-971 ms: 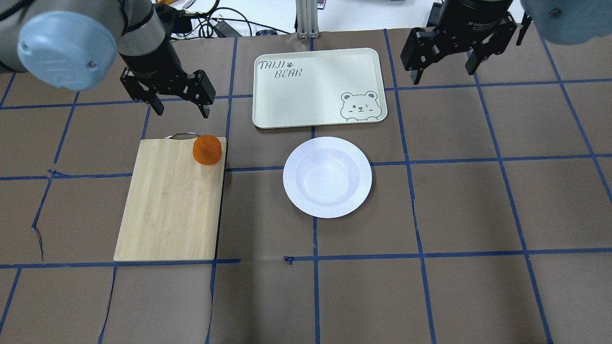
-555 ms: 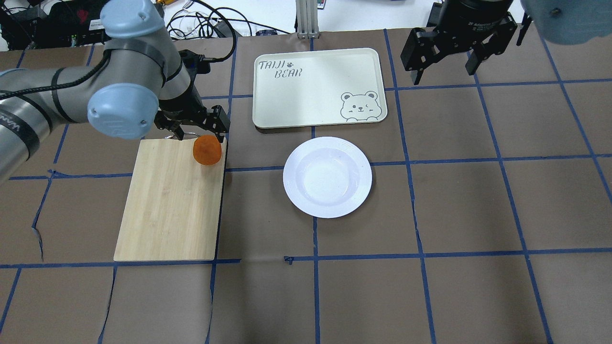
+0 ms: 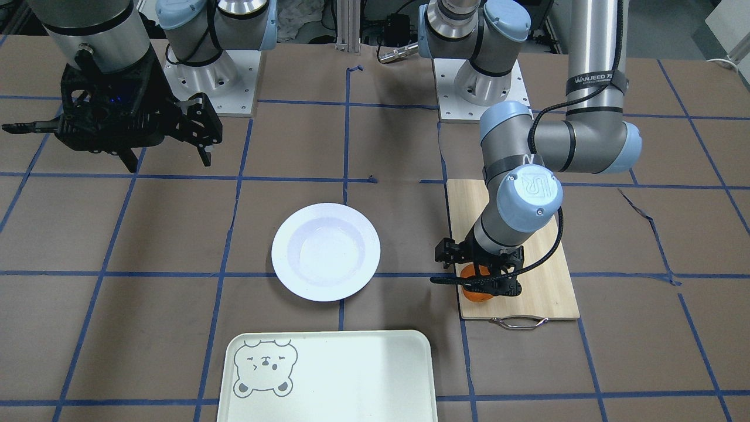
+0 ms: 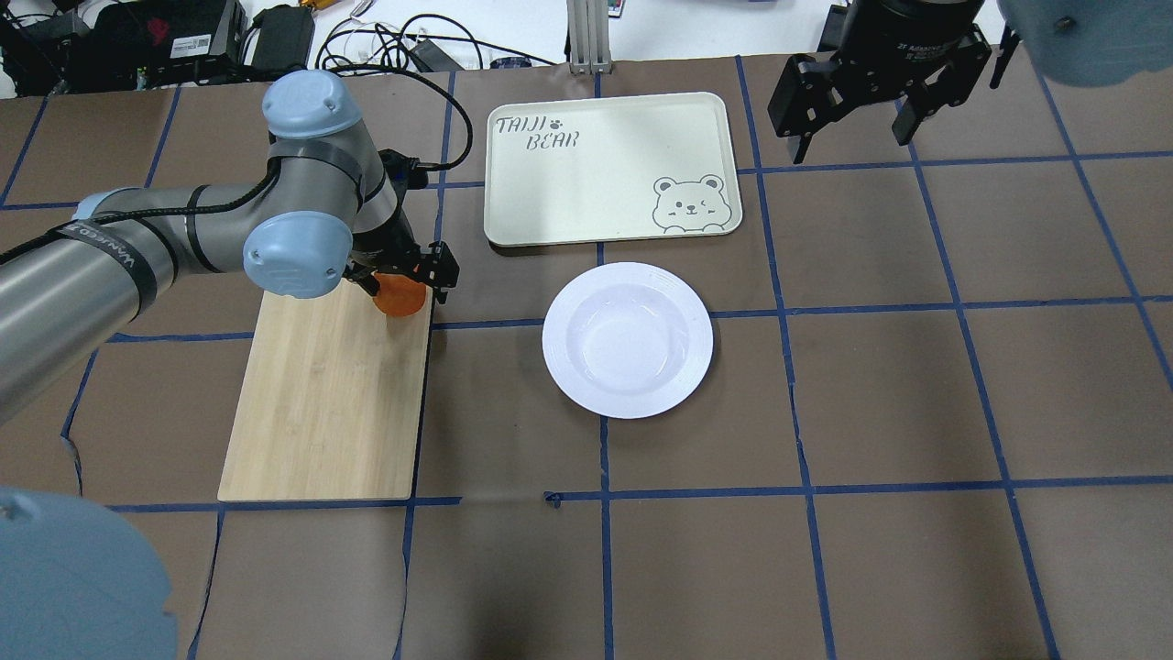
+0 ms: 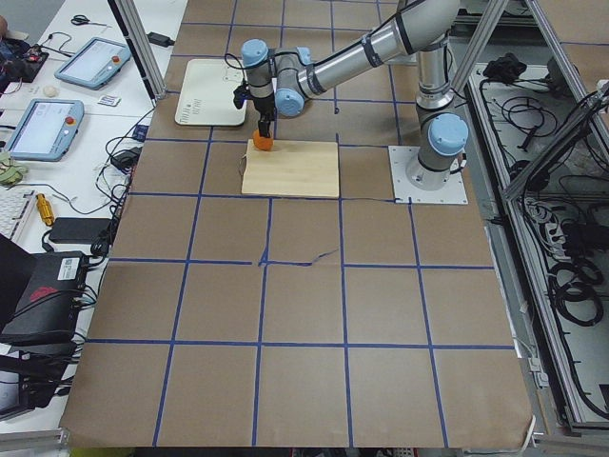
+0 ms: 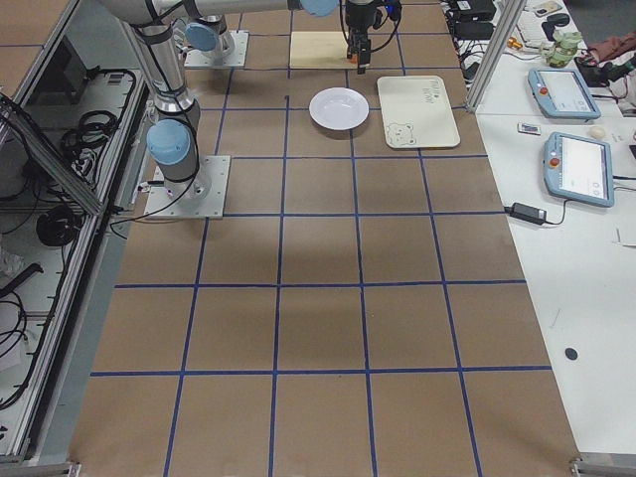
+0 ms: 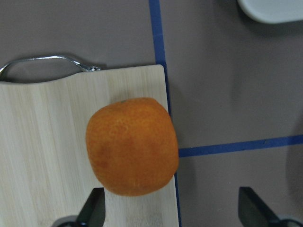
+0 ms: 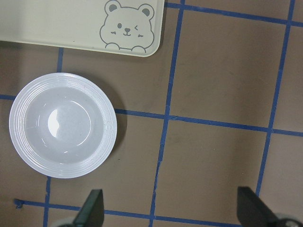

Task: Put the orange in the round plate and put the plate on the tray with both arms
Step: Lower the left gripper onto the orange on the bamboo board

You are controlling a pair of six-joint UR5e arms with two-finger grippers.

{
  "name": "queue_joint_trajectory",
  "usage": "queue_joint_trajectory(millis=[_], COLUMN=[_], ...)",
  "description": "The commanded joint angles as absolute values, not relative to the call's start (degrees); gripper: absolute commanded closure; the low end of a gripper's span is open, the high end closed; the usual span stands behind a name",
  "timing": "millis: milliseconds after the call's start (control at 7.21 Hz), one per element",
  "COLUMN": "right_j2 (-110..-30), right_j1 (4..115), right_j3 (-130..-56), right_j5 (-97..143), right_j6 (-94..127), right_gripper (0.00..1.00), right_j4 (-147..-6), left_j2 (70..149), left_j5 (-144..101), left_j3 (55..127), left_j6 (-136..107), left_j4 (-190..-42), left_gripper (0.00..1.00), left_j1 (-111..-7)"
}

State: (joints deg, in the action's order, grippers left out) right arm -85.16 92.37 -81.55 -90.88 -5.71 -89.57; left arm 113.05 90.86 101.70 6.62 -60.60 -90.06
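The orange [image 4: 401, 299] rests on the far right corner of a wooden cutting board [image 4: 325, 403]. My left gripper [image 4: 404, 278] is low over it and open, one finger on each side. In the left wrist view the orange [image 7: 132, 146] lies just ahead of the fingertips [image 7: 92, 209], closer to the left one. The white round plate [image 4: 628, 339] sits bare at mid-table, and the cream tray [image 4: 609, 170] with the bear drawing lies just beyond it. My right gripper [image 4: 852, 119] hangs open and high at the far right, and its wrist view shows the plate [image 8: 63, 125] and tray [image 8: 71, 23].
The board's metal handle [image 7: 47, 62] points away from the robot, beside the orange. Brown paper with blue tape lines covers the table. Cables and gear lie beyond the far edge [image 4: 367, 46]. Benches with tablets [image 6: 581, 169] flank the table's operator side.
My left arm has come almost straight down, bringing its open gripper from high above the orange to low over it. The right arm, plate and tray have not moved.
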Motion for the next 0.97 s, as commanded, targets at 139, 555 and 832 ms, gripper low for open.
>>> queue_joint_trajectory(millis=[139, 555, 832], right_j2=[-85.2, -85.2, -85.2], right_j1=[92.4, 92.4, 92.4], right_j3=[-81.8, -81.8, -81.9], right_j5=[-90.9, -90.9, -90.9], right_j6=[-5.7, -5.7, -5.7], right_gripper=[0.0, 0.0, 0.0], right_j4=[-89.6, -89.6, -89.6], left_j2=[114.3, 115.1, 115.7], left_j5=[93.2, 96.1, 96.9], left_j3=[101.6, 101.4, 100.9], left_j6=[7.2, 7.2, 7.2], left_j4=[-59.9, -57.4, -56.4], left_gripper=[0.0, 0.0, 0.0], left_j1=[-90.0, -90.0, -89.9])
